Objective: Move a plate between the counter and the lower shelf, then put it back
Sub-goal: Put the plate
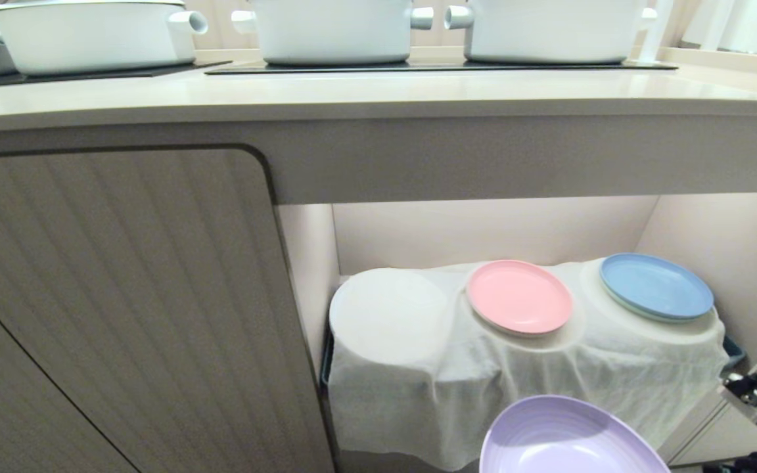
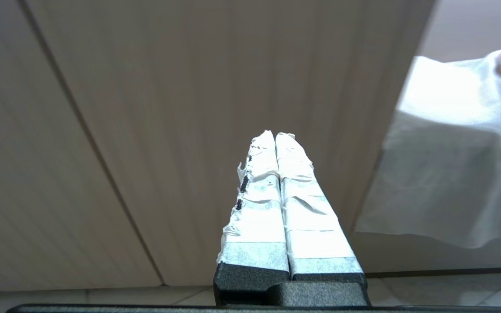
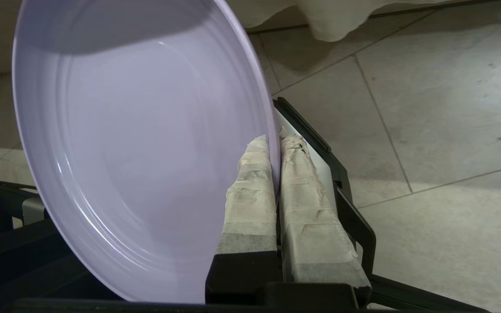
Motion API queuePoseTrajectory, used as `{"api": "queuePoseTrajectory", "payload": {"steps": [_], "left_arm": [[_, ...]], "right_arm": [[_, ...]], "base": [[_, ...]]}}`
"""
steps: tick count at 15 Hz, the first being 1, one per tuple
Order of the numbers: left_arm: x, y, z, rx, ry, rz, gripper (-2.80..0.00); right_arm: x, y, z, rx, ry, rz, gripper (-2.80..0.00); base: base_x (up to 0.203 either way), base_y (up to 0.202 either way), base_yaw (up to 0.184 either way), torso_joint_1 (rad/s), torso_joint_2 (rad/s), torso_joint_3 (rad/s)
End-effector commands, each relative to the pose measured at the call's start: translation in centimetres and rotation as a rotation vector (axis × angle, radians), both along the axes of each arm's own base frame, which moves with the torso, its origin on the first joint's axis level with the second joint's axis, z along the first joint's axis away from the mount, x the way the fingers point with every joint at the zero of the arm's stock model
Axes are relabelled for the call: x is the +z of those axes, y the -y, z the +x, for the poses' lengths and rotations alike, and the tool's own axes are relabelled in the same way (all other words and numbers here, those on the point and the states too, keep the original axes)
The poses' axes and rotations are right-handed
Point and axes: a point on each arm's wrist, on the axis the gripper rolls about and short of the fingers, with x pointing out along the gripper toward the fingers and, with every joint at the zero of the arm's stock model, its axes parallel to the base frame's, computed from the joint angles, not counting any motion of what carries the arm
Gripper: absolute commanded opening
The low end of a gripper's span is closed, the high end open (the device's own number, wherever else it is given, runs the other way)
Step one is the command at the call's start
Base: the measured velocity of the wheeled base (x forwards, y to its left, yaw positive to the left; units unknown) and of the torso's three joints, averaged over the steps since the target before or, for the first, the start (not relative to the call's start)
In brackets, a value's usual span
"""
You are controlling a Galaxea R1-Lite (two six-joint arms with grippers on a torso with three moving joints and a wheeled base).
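Right wrist view shows my right gripper (image 3: pixel 274 141) clenched on the rim of the plate (image 3: pixel 137 143), held low in front of the cloth-draped lower shelf (image 1: pixel 529 374). I judge the counter (image 1: pixel 378 92) lies above and farther. My left gripper (image 2: pixel 275 135) sits closed, idle.

My right end effector (image 3: pixel 275 143), wrapped in off-white tape, pinches the lilac plate (image 3: pixel 137 148). Pink plate (image 1: pixel 518 296) and blue plate (image 1: pixel 656 286) lie on white cloth (image 1: pixel 529 381); the bench (image 1: pixel 378 92) is cream.
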Motion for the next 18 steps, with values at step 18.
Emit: {"api": "queuePoseTrajectory", "payload": {"steps": [18], "left_arm": [[0.00, 0.00, 0.00, 0.000, 0.000, 0.000, -2.80]], "right_arm": [[-0.07, -0.02, 0.02, 0.001, -0.006, 0.002, -2.80]], "base": [[0.000, -0.194, 0.001, 0.003, 0.00, 0.003]]}}
